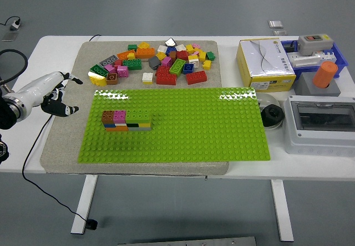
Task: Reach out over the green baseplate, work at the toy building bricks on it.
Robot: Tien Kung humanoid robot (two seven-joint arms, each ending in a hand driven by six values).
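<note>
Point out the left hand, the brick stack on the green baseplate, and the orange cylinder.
left hand [55,93], head view, on its white back.
brick stack [126,120], head view, on its middle.
orange cylinder [325,75], head view, on its side.

Head view: I look from high on the robot's side, forward and down over the long white table [233,171].
Range: far enough to take in its whole width.
</note>
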